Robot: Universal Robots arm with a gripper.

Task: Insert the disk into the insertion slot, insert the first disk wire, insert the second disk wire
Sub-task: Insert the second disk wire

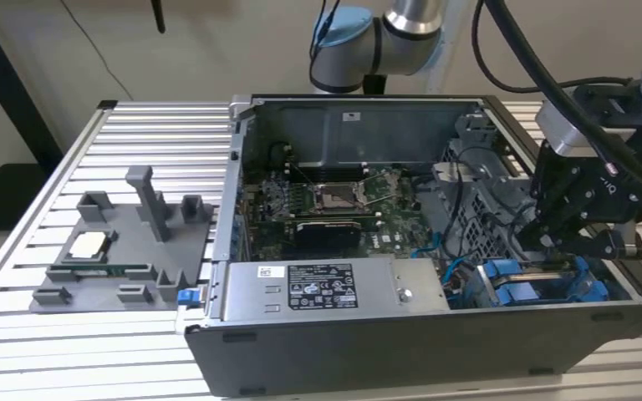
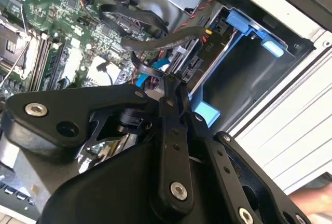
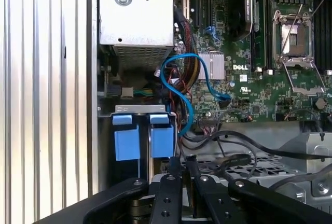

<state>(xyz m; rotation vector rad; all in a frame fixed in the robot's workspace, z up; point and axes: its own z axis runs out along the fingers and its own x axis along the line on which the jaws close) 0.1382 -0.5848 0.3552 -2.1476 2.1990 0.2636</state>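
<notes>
Inside the open computer case (image 1: 298,368), near the bench's (image 1: 31,334) corner on the exterior view's right, the hand (image 2: 174,92) is closed on a black wire (image 2: 155,41). Just beside it sits the insertion slot (image 1: 544,284) with its blue rails; whether the disk lies in it cannot be told.
</notes>
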